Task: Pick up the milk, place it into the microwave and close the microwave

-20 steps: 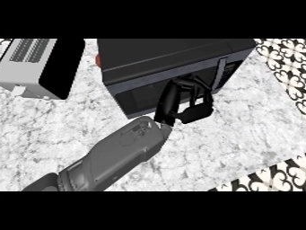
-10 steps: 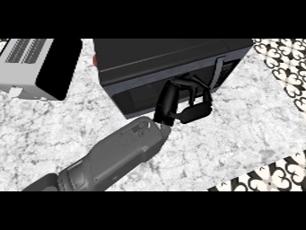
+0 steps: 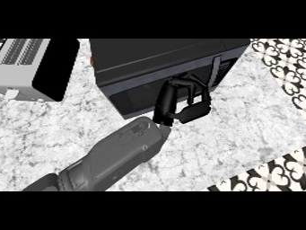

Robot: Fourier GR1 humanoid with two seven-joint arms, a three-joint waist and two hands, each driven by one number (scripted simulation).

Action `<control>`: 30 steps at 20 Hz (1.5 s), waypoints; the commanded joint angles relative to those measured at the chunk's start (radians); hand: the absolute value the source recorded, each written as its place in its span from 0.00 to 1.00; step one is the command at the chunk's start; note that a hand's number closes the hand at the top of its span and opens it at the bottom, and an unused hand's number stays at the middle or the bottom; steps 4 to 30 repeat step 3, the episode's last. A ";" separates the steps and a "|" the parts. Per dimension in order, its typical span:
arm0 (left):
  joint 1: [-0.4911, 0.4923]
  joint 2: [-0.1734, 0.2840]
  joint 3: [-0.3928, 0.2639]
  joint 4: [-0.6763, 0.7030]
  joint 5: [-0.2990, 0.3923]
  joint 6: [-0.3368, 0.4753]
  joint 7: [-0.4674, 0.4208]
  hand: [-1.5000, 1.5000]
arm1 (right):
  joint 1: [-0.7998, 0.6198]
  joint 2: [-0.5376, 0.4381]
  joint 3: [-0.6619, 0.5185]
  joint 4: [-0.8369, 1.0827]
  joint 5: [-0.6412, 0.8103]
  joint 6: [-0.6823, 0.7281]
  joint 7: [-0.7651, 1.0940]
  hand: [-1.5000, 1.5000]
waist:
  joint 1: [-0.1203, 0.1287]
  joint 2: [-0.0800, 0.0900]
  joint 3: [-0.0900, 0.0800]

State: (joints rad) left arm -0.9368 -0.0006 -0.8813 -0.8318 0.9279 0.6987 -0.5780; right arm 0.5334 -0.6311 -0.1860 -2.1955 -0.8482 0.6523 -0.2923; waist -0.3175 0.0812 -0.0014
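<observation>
A marbled white worktop [image 3: 248, 130] fills the view. One grey forearm reaches up from below, and its robot hand [image 3: 181, 101] presses bent, curled fingers against the microwave [image 3: 162, 58] door, which looks nearly closed. The milk is not visible, presumably inside. Beyond sits a toaster [image 3: 26, 67].

Microwaves: you have one microwave [image 3: 156, 67], dark, upper centre of the frame.
Toasters: you have one toaster [image 3: 24, 68], silver and black, upper left.
Hands: you see one hand [image 3: 181, 102], black, centre of the frame, against the microwave's front.
Forearms: you see one forearm [image 3: 109, 159], grey, coming in from lower left.
Counters: one marble counter [image 3: 248, 130] under everything.
Patterned floor areas: two patches in your view, upper right and lower right.
Milk: you can count none in view.
</observation>
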 commanded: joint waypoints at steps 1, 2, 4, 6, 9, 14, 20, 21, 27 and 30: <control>-0.043 0.001 0.045 0.106 0.029 -0.011 0.007 1.00 | -0.003 -0.009 -0.006 -0.012 -0.004 0.000 0.005 0.00 | -0.013 0.018 -0.001; -0.043 0.001 0.044 0.101 0.035 -0.005 0.000 1.00 | 0.003 -0.013 0.000 -0.015 -0.010 0.006 0.010 0.00 | -0.017 0.016 -0.001; -0.055 0.001 0.052 0.101 0.040 0.000 -0.001 1.00 | 0.003 -0.013 0.005 -0.013 -0.018 0.004 0.011 0.00 | -0.011 0.017 0.000; -0.055 0.001 0.052 0.101 0.040 0.000 -0.001 1.00 | 0.003 -0.013 0.005 -0.013 -0.018 0.004 0.011 0.00 | -0.011 0.017 0.000; -0.055 0.001 0.052 0.101 0.040 0.000 -0.001 1.00 | 0.003 -0.013 0.005 -0.013 -0.018 0.004 0.011 0.00 | -0.011 0.017 0.000; -0.055 0.001 0.052 0.101 0.040 0.000 -0.001 1.00 | 0.003 -0.013 0.005 -0.013 -0.018 0.004 0.011 0.00 | -0.011 0.017 0.000; -0.055 0.001 0.052 0.101 0.040 0.000 -0.001 1.00 | 0.003 -0.013 0.005 -0.013 -0.018 0.004 0.011 0.00 | -0.011 0.017 0.000; -0.055 0.001 0.052 0.101 0.040 0.000 -0.001 1.00 | 0.003 -0.013 0.005 -0.013 -0.018 0.004 0.011 0.00 | -0.011 0.017 0.000; -0.055 0.001 0.052 0.101 0.040 0.000 -0.001 1.00 | 0.003 -0.013 0.005 -0.013 -0.018 0.004 0.011 0.00 | -0.011 0.017 0.000; -0.055 0.001 0.052 0.101 0.040 0.000 -0.001 1.00 | 0.003 -0.013 0.005 -0.013 -0.018 0.004 0.011 0.00 | -0.011 0.017 0.000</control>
